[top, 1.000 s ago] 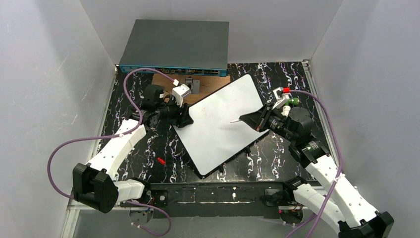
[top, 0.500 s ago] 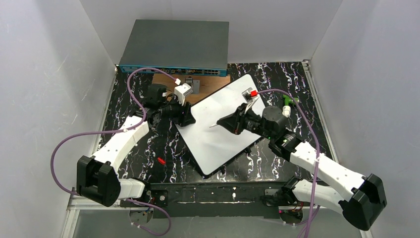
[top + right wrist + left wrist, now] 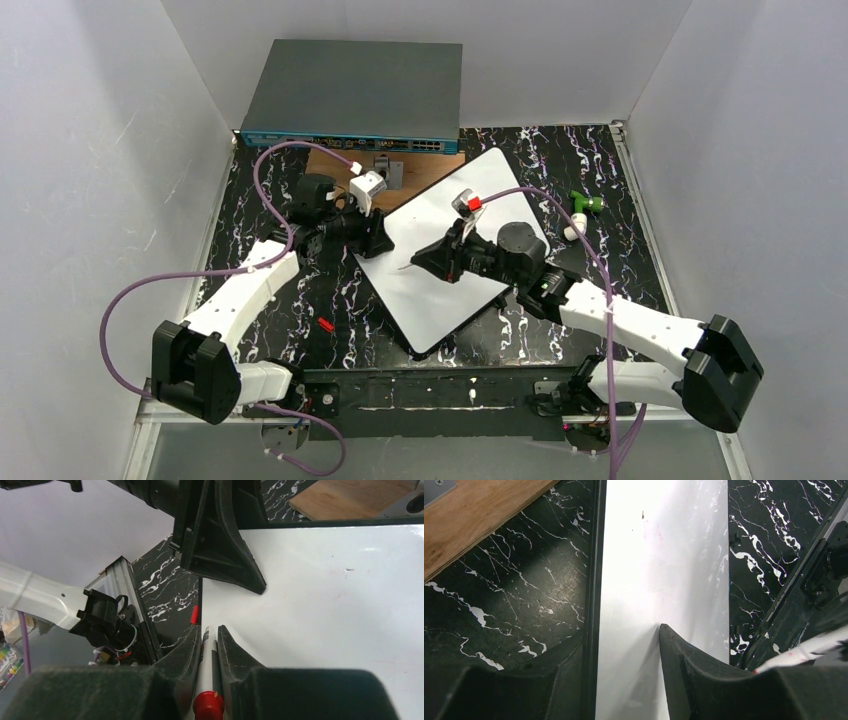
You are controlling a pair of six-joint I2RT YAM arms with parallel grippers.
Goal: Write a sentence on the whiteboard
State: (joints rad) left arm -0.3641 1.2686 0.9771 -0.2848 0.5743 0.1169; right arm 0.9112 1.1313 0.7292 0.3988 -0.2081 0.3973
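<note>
Since a second ago the right arm has swung leftward across the whiteboard [image 3: 428, 300]. Its right gripper [image 3: 418, 262] was then at the board's right edge, half a second ago it was near the middle, and it now hangs over the left part. The left arm has hardly moved, and the board lies much where it was.

The right gripper is clenched on a white marker [image 3: 207, 652] with a red end cap. The marker's body is pinched between the two fingers and its tip points toward the board's left edge. The tip does not touch the board.

The left gripper [image 3: 377, 238] is partly open at that same edge. One finger [image 3: 694, 675] rests on the white face, while the other is behind the board. The two grippers are close together.

The whiteboard is held tilted and askew in the middle of the surface. Its far corner is next to a wooden plate [image 3: 425, 172], which sits in front of a grey network switch [image 3: 350, 90]. A small green piece [image 3: 583, 203] lies to the right of the board, and a small red bit [image 3: 325, 323] lies to its left.
</note>
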